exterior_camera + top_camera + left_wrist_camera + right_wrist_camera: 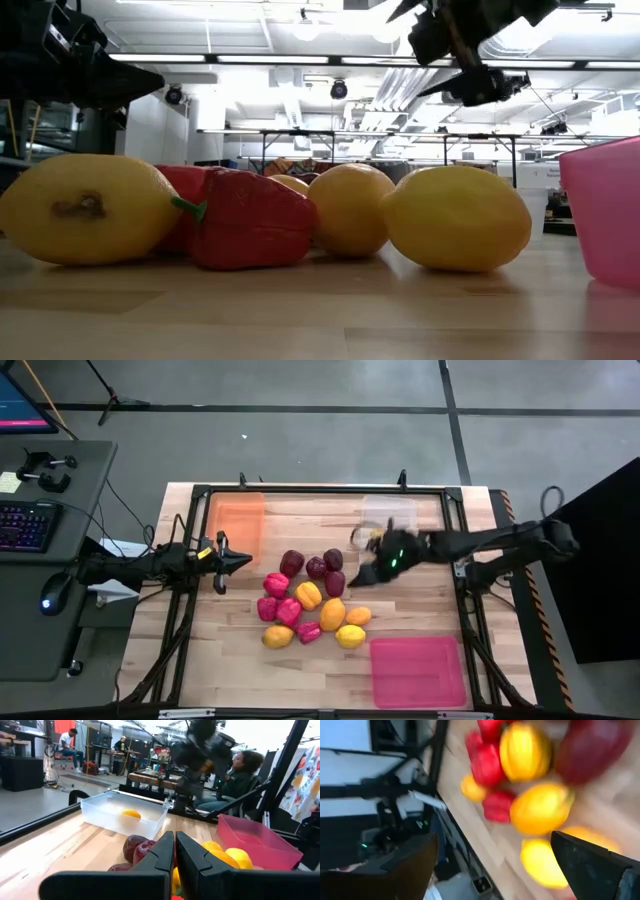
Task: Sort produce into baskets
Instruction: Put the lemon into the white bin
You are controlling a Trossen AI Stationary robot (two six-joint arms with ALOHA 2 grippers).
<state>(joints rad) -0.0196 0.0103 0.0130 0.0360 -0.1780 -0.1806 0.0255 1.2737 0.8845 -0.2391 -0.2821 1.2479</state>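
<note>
The produce lies in a heap [310,600] on the table's middle: maroon round ones [316,568], red peppers [289,611], and yellow and orange ones [332,614]. One yellow-orange fruit [131,813] lies in the clear basket [392,513] at the far right. The orange basket [237,520] is at the far left and the pink basket [418,670] at the near right. My right gripper [362,573] hovers open and empty above the heap's right side, near a maroon fruit [335,582]. My left gripper [238,561] is shut and empty, left of the heap.
A black frame [330,490] runs round the table's work area. Bare wood shows at the near left [220,670] and between the orange and clear baskets. People sit in the room beyond the table [240,770].
</note>
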